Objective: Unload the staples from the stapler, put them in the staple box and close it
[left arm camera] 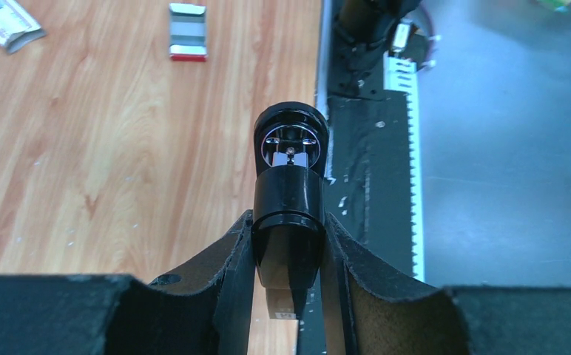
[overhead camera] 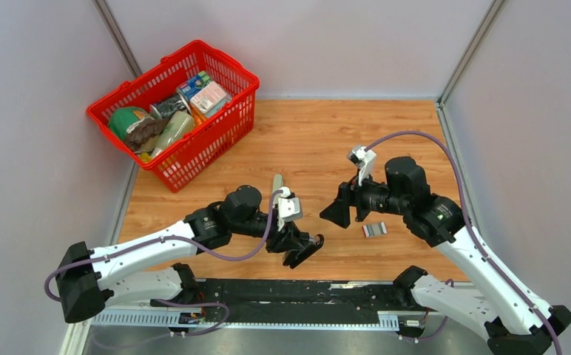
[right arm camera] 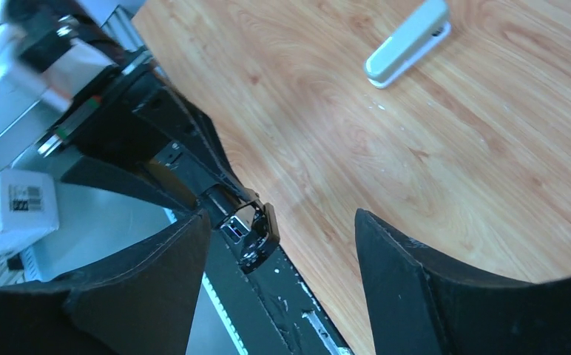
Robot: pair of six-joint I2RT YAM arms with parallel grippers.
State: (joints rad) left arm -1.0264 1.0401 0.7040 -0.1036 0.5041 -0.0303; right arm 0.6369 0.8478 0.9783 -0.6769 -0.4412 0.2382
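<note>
Left gripper (left arm camera: 288, 222): clamped tight on the stapler (left arm camera: 290, 194), one finger pressed to each flank, over the table's near edge.
Right gripper (overhead camera: 339, 211): jaws spread wide, holding nothing and touching nothing; it faces the stapler's tip across a small gap.
Stapler's look: black and slim, its rounded far end showing silvery metal inside. In the right wrist view only that end pokes out from the black fingers that hold it.
Staples (overhead camera: 374, 229): lying flat on the wooden table (overhead camera: 305, 140), near the Right gripper and well apart from the stapler.
Hard to make out: whether any strip is inside the stapler. How many strips lie side by side in the loose cluster, which shows a red edge in the left wrist view. The printed box (left arm camera: 5, 22) is cut off by the frame's corner.
Count: two grippers, two staplers (the black one held, a pale grey-green one lying on the table), one cluster of Staples, one red basket (overhead camera: 227, 122) of mixed goods.
</note>
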